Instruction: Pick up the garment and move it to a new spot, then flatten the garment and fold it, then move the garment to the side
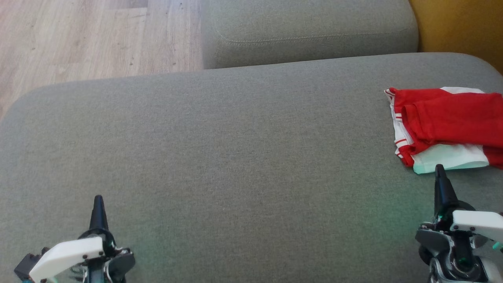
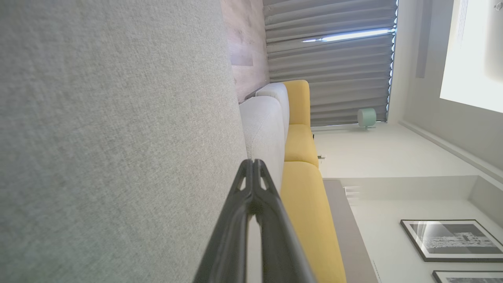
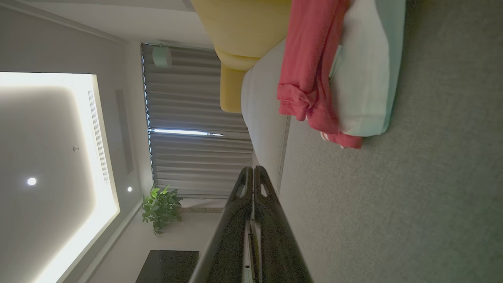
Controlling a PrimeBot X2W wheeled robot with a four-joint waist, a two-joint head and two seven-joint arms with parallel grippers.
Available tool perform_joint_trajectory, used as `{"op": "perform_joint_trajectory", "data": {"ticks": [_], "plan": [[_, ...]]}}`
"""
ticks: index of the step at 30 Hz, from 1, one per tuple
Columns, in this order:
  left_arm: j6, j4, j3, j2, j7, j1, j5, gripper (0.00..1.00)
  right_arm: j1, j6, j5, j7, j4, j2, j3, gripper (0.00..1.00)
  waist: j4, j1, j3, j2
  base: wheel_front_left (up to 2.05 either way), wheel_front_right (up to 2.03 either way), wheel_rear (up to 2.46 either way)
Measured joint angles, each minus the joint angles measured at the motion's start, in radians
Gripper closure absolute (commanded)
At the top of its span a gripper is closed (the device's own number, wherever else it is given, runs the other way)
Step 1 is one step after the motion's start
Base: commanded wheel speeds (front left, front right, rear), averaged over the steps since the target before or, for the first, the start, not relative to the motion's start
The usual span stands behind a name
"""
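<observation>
Lying on sofa (image 1: 235, 157), far right: garment (image 1: 448, 118), seemingly folded | long axis left-right, partly cropped | just ahead of right fingers (image 1: 442, 188), closed, empty | left fingers (image 1: 98, 212) closed, empty, well apart | nearer arm: right

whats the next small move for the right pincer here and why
Probably keep the right pincer shut and nearly still by the near white edge of the garment. It is shut and empty just short of it. The garment lies loosely folded at the right end of the grey cushion, and the left pincer, also shut, sits far off.
</observation>
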Motion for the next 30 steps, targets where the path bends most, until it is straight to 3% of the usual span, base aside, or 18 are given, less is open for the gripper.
{"op": "perform_joint_trajectory", "data": {"ticks": [12, 30], "plan": [[0.0, -0.005, 0.012, 0.0, 0.027, -0.012, -0.107, 1.0, 0.0, 0.0, 0.119, 0.03, -0.017, 0.0, -0.02, 1.0, 0.002, 0.0, 0.0, 0.0, 0.0, 0.0, 0.0], [0.0, -0.005, 0.012, 0.0, 0.027, -0.012, -0.107, 1.0, 0.0, 0.0, 0.119, 0.03, -0.017, 0.0, -0.02, 1.0, 0.002, 0.0, 0.0, 0.0, 0.0, 0.0, 0.0]]}}
